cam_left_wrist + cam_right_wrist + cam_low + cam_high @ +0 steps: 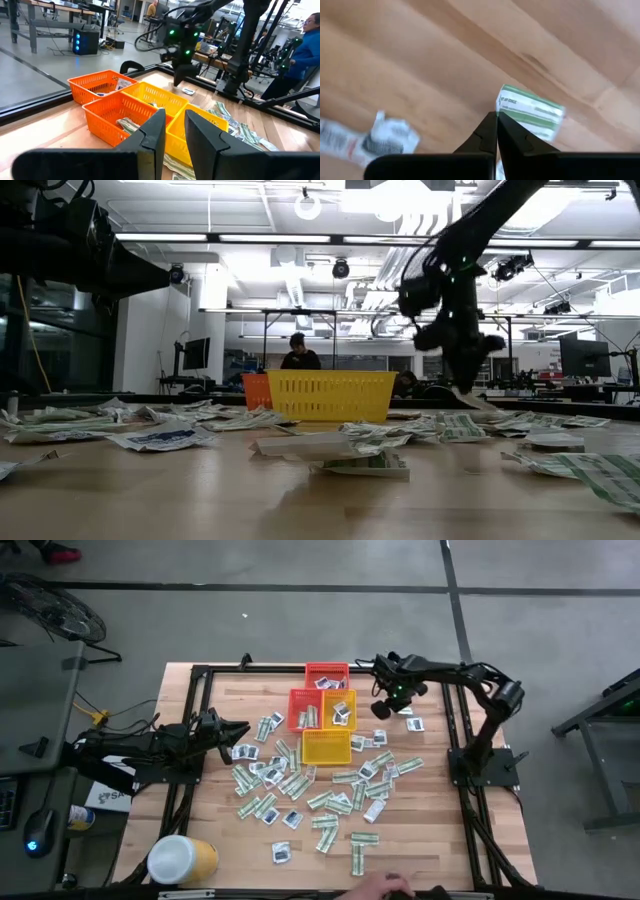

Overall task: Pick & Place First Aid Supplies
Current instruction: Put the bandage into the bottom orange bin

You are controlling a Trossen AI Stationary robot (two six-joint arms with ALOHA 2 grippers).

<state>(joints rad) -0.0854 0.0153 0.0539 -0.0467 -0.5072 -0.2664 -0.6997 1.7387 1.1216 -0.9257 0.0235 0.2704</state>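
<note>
Open workshop with benches and ceiling lights behind; in front, a wooden table (430, 840) in a black frame. Strewn over its middle and toward its near edge: dozens of flat packets (330, 802), green-and-white strips and white squares. Cluster of baskets (325, 720) toward the far edge, a few packets already inside.

Right gripper (496, 120) just off the baskets toward the far right corner, closed tip to tip on the edge of one green-and-white packet (532, 111), apparently pinched there and clear of the wood. Left gripper (172, 132) waiting near the left edge, facing the baskets, fingers slightly parted around nothing.

Likely very light, thin and a little floppy, with slick wrappers. Hard to get under when lying flat, and easy to slip from a shallow pinch. Best taken by a free edge or a raised corner, away from overlapping neighbours, to avoid lifting two.

Unclear how deep the pinch goes, hidden behind the fingertips. Printing unreadable. Basket contents mostly visible from above. At the near edge, only part of a person's hand (385, 885), cut off
</note>
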